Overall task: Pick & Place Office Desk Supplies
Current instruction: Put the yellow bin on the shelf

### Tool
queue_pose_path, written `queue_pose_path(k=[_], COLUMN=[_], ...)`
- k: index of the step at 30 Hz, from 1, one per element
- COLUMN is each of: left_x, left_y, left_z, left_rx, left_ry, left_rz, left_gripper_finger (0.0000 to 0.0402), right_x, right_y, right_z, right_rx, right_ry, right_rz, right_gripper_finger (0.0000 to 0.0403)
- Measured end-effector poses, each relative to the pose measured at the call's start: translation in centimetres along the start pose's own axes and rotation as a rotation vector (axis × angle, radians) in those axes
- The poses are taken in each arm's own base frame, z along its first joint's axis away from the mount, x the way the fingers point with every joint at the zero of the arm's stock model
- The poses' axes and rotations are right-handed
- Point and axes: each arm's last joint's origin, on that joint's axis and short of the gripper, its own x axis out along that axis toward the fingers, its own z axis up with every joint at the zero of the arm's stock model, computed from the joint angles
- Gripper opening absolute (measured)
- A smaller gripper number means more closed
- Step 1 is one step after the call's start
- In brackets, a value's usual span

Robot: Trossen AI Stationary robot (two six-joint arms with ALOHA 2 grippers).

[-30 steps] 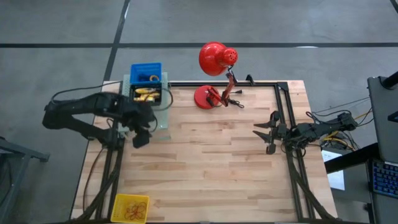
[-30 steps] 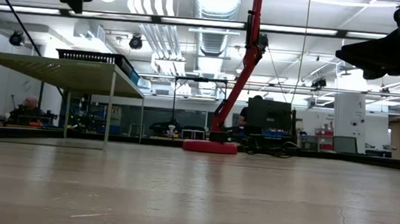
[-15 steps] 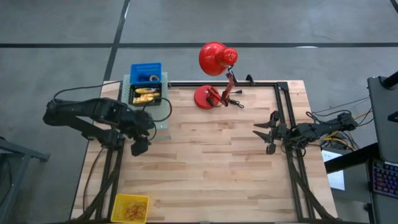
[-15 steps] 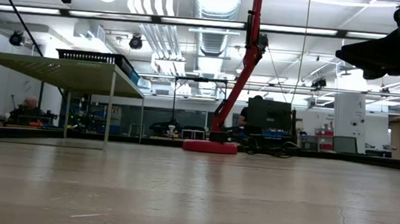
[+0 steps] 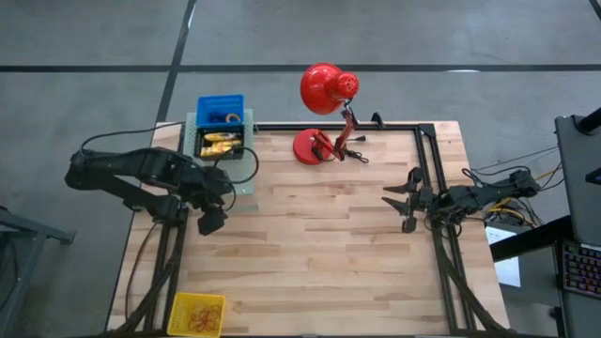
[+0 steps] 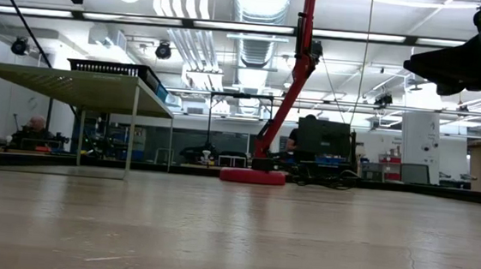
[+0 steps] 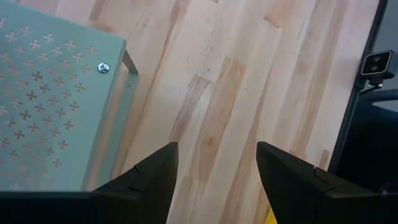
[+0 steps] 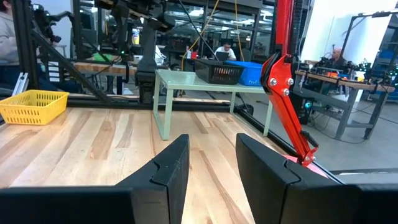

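- Beside the pale green perforated stand (image 5: 246,178) at the tabletop's (image 5: 319,235) far left corner, the left pincer (image 5: 212,220) hangs over bare wood, its jaws apart and nothing between them.
- On that stand sit a black basket (image 5: 220,143) holding yellow pieces (image 5: 218,138) and a blue bin (image 5: 220,106) behind it; a yellow basket (image 5: 197,313) with thin bands and small loose items (image 5: 205,315) rests at the near left corner, well apart from the pincer.
- Judging by the layout, the next pick is likely from the yellow basket: the left arm should travel toward the near corner, come down squarely over one small item, and close only once the fingers straddle it, since such light bits slip or tangle easily.
- Over the right edge the right pincer (image 5: 406,202) waits, jaws partly open and empty, near the red lamp (image 5: 325,117).
- Only the overhead view shows both baskets' contents.
- From the left wrist, the stand's perforated top (image 7: 50,106) and one leg show close, which the overhead cannot resolve.
- From the right wrist, the yellow basket (image 8: 31,104) and stand (image 8: 205,84) appear side-on, with people in the room behind.
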Motion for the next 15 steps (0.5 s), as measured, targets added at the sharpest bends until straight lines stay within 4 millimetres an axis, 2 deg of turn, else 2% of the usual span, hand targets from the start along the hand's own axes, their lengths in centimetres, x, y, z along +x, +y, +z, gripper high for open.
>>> queue_pose_path(k=[5, 8, 11, 15], left_x=[0.0, 0.4, 1.2, 3.0], left_y=[0.0, -0.7, -2.4, -5.9], left_z=[0.0, 0.1, -0.2, -1.6], left_rx=[0.006, 0.013, 0.039, 0.153], left_ry=[0.003, 0.016, 0.046, 0.117], left_rz=[0.003, -0.031, -0.050, -0.046], left_gripper_finger=[0.0222, 0.0223, 0.0223, 0.0223], right_x=[0.0, 0.0, 0.0, 0.0], right_y=[0.0, 0.0, 0.0, 0.0], right_z=[0.0, 0.0, 0.0, 0.0], right_rx=[0.000, 0.000, 0.000, 0.000], right_ry=[0.000, 0.000, 0.000, 0.000], right_rz=[0.000, 0.000, 0.000, 0.000], right_gripper_finger=[0.0128, 0.0127, 0.0128, 0.0128])
